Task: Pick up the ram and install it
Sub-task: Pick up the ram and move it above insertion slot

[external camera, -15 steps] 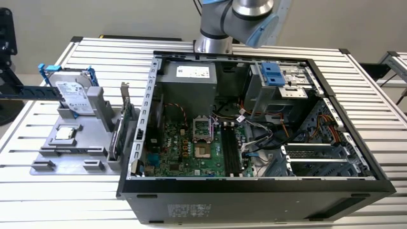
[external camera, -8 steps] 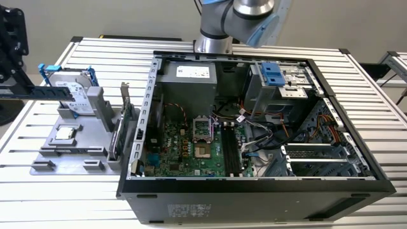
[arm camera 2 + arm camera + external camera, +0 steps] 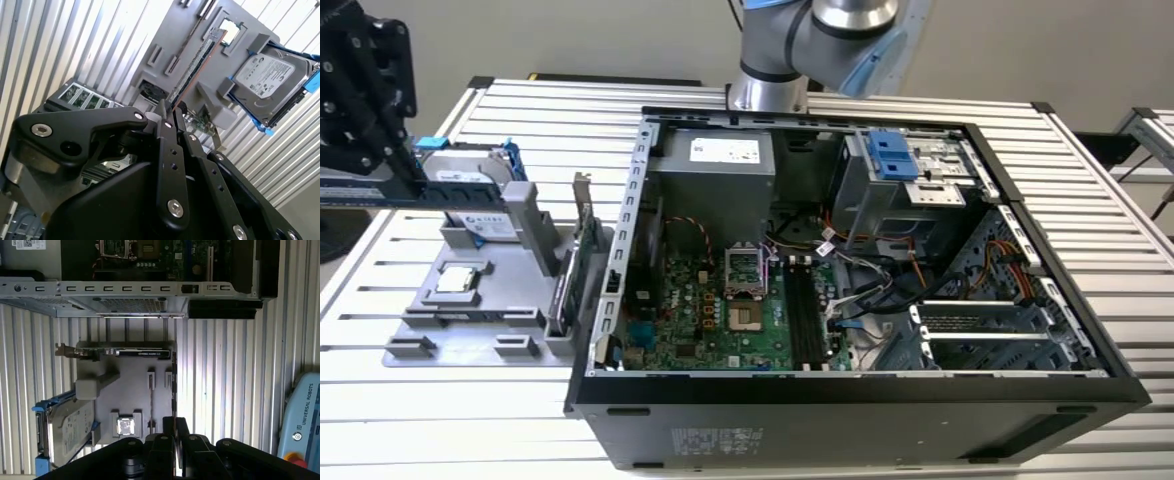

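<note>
The ram point(image 3: 438, 190) is held tight by the claw point(image 3: 376, 166) at the left of the exterior view, near the gray tray point(image 3: 480, 315).

- printed white label on the hard drive point(image 3: 263, 75);
- white sticker on the power supply point(image 3: 724, 151);
- maker's lettering on the pendant point(image 3: 304, 412);
- label on the case's side point(image 3: 720, 440)
</note>
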Robot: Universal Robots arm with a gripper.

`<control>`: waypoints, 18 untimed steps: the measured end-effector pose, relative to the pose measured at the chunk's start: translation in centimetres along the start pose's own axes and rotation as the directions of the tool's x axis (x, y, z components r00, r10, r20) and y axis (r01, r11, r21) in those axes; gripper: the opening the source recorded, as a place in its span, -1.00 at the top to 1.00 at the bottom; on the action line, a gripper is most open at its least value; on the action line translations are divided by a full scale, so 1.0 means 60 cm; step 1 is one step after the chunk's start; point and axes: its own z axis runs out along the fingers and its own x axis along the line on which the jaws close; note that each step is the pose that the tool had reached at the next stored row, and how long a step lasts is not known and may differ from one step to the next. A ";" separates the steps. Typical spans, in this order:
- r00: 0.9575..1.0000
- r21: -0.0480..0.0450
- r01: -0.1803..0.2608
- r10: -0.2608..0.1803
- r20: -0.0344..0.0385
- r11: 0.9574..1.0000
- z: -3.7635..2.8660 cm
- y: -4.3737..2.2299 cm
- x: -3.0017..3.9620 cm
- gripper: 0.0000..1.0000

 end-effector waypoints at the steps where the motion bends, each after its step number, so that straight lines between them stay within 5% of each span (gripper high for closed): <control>1: 1.000 0.000 0.000 0.000 0.000 1.000 0.000 0.006 0.000 1.00; 18: 1.000 0.000 0.000 0.000 0.000 1.000 -0.001 0.105 0.002 1.00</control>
